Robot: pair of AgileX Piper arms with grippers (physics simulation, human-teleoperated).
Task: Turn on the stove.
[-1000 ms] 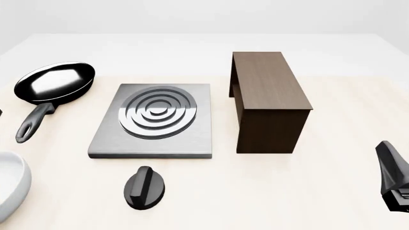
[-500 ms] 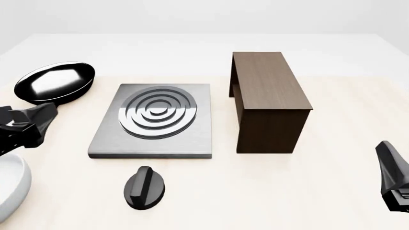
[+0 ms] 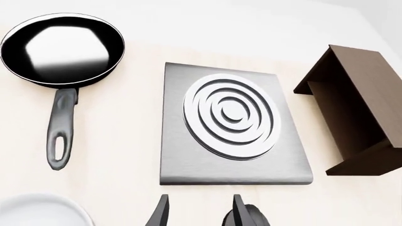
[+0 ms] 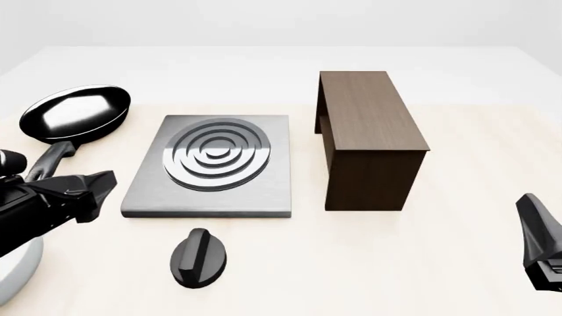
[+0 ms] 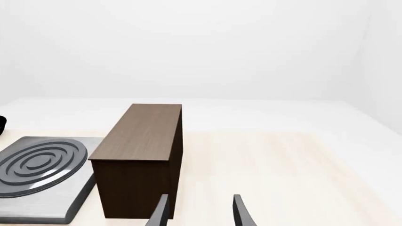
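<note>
my left gripper [image 3: 197,214] open, empty (fingers apart) | right gripper [image 5: 199,212] open, at counter's right edge | stove [image 4: 210,164] mid-counter | knob [image 4: 199,257] near front edge, untouched

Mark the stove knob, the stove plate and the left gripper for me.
knob [image 4: 199,258]: front view, on its raised ridge.
stove plate [image 4: 213,156]: front view, on the middle of the concentric rings.
left gripper [image 3: 198,213]: left wrist view, midway between its two fingertips, which stand apart.

Simulated kitchen tabletop, stove [image 4: 210,166], frying pan [image 4: 75,113]
</note>
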